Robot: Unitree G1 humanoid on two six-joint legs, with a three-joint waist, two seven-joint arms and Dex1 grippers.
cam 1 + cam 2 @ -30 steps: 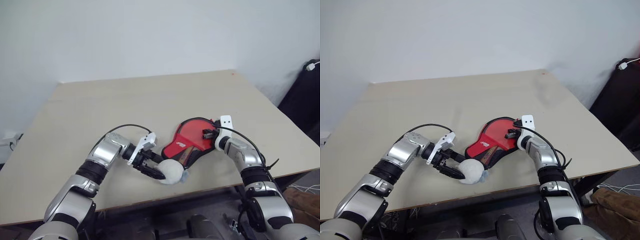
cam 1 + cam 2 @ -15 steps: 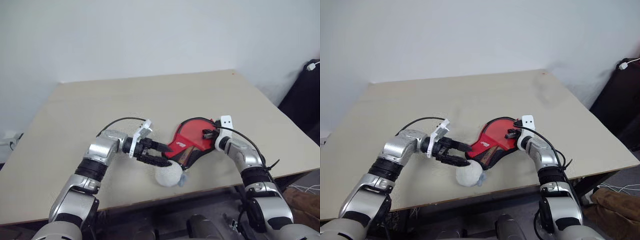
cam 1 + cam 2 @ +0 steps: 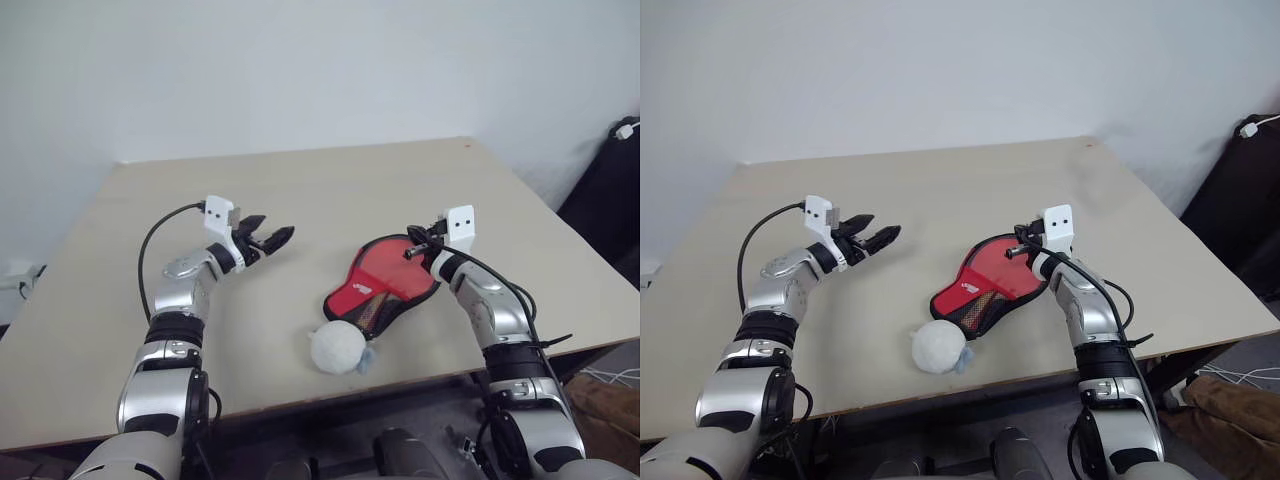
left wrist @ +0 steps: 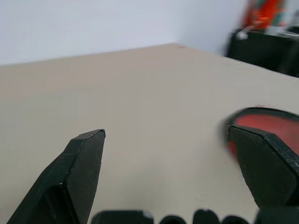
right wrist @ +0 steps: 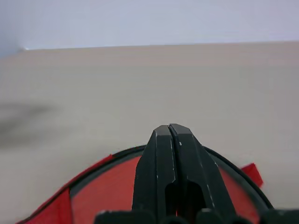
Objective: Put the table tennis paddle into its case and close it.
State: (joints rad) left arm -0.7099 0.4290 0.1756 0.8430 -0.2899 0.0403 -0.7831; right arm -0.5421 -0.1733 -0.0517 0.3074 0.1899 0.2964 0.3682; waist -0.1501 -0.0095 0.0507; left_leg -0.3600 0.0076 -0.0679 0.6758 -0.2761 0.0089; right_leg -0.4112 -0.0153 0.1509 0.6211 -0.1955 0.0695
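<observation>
The right gripper (image 3: pixel 411 240), black fingers pressed together and empty, hovers over the round end of the red paddle-shaped fabric case (image 3: pixel 385 285) on the beige table (image 3: pixel 300 190), while the left gripper (image 3: pixel 272 235) hangs spread wide, well apart.

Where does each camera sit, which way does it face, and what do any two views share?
Left and right eye views: on the head, looking down over both arms at the table, the case and the white ball.
Left wrist view: between open left fingers, across the table.
Right wrist view: along shut right fingers, above the case.
Shared: both wrist views show the case.
</observation>
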